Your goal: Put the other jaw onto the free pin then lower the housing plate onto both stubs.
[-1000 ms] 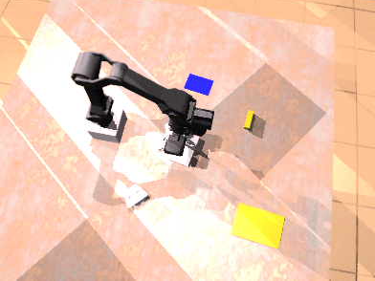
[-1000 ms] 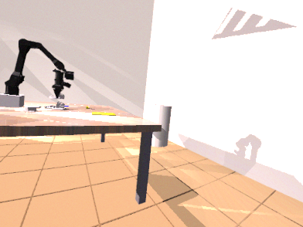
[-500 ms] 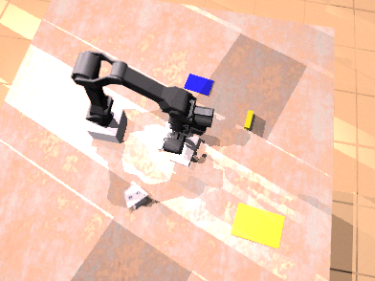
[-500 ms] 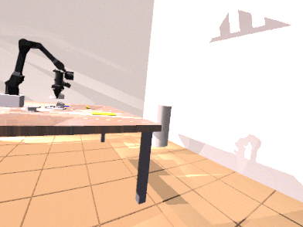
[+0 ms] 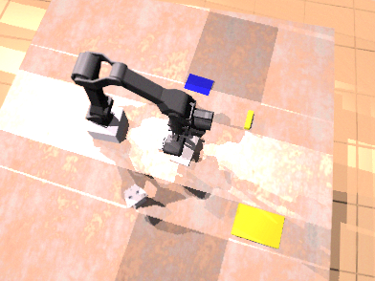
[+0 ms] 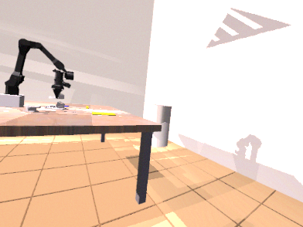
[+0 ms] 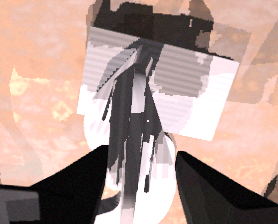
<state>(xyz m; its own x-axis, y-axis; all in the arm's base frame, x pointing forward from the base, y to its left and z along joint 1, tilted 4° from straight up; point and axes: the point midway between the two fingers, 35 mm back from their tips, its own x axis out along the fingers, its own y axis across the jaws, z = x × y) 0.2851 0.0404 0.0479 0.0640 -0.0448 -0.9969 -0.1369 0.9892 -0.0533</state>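
Observation:
My gripper [image 6: 58, 96] [image 7: 142, 156] points down and is shut on a pale piece, which looks like the free jaw [image 7: 166, 167]; streaky dark shading crosses it in the wrist view. In the exterior view it hangs a little above the base. The light base block [image 5: 181, 162] [image 6: 60, 105] [image 7: 200, 117] lies below the gripper, partly hidden by the arm and the held piece. The pins, the mounted jaw and the teeth cannot be made out. A small grey-white block with two dark holes, which looks like the housing plate [image 5: 136, 196] [image 6: 31, 109], lies apart on the table.
A blue rectangle [image 5: 199, 84] lies behind the gripper. A small yellow bar [image 5: 249, 119] [image 6: 87, 107] is to the right. A large yellow rectangle [image 5: 258, 226] [image 6: 103, 113] lies at the front right. The arm's pale pedestal [image 5: 109, 132] [image 6: 15, 100] stands at the left.

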